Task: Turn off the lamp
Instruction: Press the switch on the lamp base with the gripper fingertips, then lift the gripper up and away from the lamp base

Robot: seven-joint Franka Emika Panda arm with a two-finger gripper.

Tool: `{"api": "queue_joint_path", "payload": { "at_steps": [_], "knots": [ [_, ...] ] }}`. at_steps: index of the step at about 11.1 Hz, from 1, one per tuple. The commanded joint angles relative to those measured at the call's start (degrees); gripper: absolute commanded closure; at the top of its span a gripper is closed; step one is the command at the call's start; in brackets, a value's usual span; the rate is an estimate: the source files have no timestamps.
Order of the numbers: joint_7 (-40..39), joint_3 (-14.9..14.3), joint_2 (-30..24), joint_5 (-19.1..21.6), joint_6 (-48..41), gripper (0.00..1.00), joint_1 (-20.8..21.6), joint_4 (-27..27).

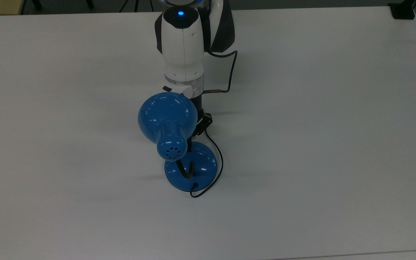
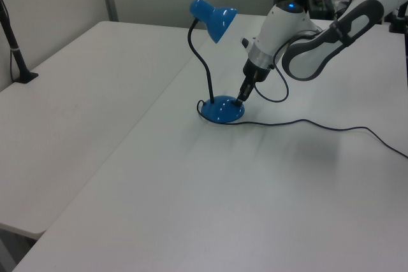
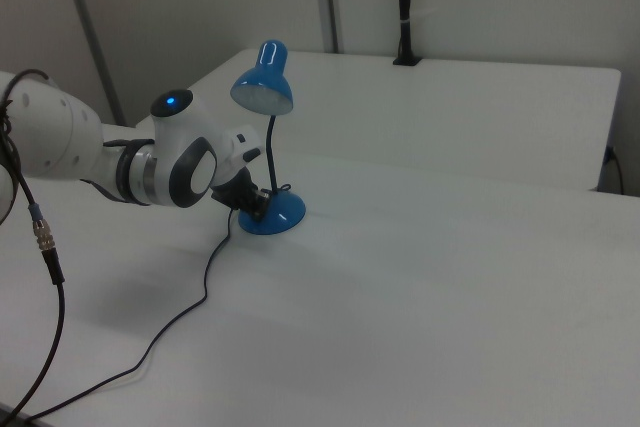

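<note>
The blue lamp stands mid-table, unlit, with no glow under its shade [image 1: 166,115]. A black gooseneck [image 2: 203,62] rises from its round blue base [image 1: 203,164], and a thin black cord [image 1: 219,159] curls around that base. My gripper [image 2: 241,99] points down with its narrow tip touching the base's rim on the arm's side. Its fingers look pressed together with nothing held. In the top view the shade covers most of the gripper [image 1: 190,143]. The right view shows the gripper [image 3: 258,209] against the base [image 3: 278,215], below the shade [image 3: 265,82].
The white table [image 1: 320,144] spreads wide around the lamp. A black cable [image 2: 331,127] trails across it toward the left view's right. A seam [image 2: 153,106] joins a second table on the left view's left, where a black post [image 2: 16,55] stands clamped.
</note>
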Motion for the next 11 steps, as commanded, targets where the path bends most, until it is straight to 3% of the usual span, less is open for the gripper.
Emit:
{"api": "queue_joint_path", "payload": {
  "at_steps": [1,7,11],
  "knots": [
    [-0.3,0.3,-3.1,0.6,-7.6,1.0,-0.2,-1.7],
    [-0.3,0.2,-15.8,0.6,-37.5,0.98,0.3,0.0],
    [-0.2,-0.2,-20.8,0.2,-55.9,0.91,-0.2,10.0]
  ]
}}
